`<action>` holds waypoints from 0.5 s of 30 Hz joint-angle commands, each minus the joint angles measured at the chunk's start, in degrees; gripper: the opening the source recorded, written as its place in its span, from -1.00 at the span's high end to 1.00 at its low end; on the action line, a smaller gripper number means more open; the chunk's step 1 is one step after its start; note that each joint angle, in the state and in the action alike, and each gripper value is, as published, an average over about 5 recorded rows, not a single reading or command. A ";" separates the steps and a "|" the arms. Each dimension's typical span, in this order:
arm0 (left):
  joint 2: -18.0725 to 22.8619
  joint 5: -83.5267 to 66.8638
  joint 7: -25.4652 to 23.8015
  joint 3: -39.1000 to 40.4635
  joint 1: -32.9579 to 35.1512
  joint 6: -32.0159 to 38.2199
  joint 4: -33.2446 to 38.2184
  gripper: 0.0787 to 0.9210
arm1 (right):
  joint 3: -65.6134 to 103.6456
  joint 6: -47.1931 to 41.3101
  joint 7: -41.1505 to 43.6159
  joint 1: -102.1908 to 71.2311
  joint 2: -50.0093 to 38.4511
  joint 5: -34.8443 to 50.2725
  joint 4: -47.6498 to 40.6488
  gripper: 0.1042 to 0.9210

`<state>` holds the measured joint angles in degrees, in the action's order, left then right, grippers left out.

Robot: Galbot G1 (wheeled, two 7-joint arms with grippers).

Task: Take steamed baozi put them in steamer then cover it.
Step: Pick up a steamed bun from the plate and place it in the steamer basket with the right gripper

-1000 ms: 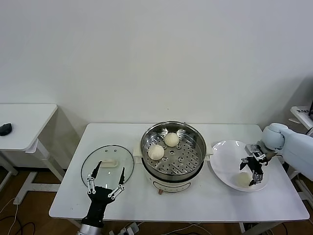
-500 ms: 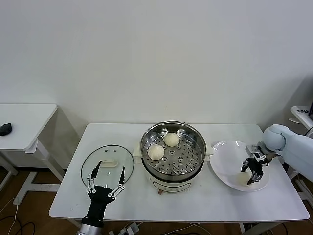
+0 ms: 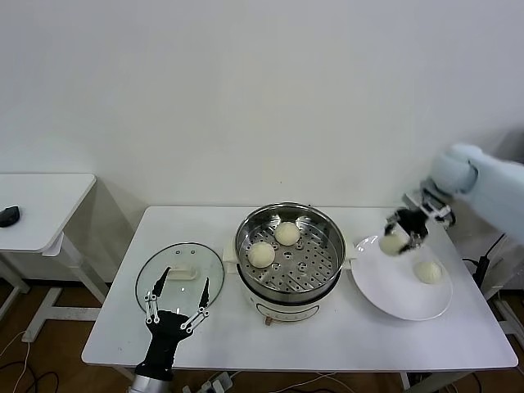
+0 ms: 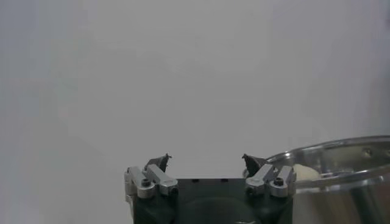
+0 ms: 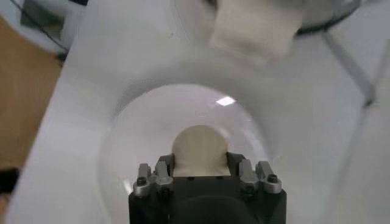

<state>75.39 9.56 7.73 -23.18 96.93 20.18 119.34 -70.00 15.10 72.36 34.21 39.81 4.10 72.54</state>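
My right gripper [image 3: 396,240] is shut on a cream-white baozi [image 3: 394,242], held in the air over the white plate [image 3: 385,286]. The right wrist view shows that baozi [image 5: 200,151] squeezed between the fingers above the plate [image 5: 134,140]. Another baozi [image 3: 428,271] lies on the plate. Two baozi [image 3: 261,254] [image 3: 286,233] sit on the perforated tray of the steel steamer [image 3: 327,246]. The glass cover [image 3: 182,264] lies flat on the table to the steamer's left. My left gripper [image 3: 176,308] stands open at the table's front edge, just before the cover.
The steamer's cream base handle [image 5: 255,27] shows beyond the plate in the right wrist view. The steamer rim [image 4: 341,152] lies to one side of the open left gripper [image 4: 206,159]. A small side table [image 3: 41,205] with a dark mouse [image 3: 8,215] stands at far left.
My right gripper shut on a baozi on the plate, then lifted it up and leftwards towards the steamer. The left arm has not moved.
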 commanded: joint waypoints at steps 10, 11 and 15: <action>-0.09 0.04 0.11 0.24 -0.13 -0.42 0.50 -0.77 | -5.00 16.15 -3.62 11.25 12.06 -7.19 20.16 -0.24; -0.04 0.04 0.13 0.22 -0.14 -0.41 0.48 -0.77 | -4.90 16.53 -3.83 10.64 12.59 -7.87 20.98 -0.24; 0.12 0.02 0.22 0.12 -0.19 -0.38 0.35 -0.77 | -4.86 18.04 -4.76 7.50 14.34 -10.14 22.90 -0.24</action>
<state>75.50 9.58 7.92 -23.04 96.75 19.85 119.74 -74.01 27.85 69.02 41.67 49.98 -1.50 88.53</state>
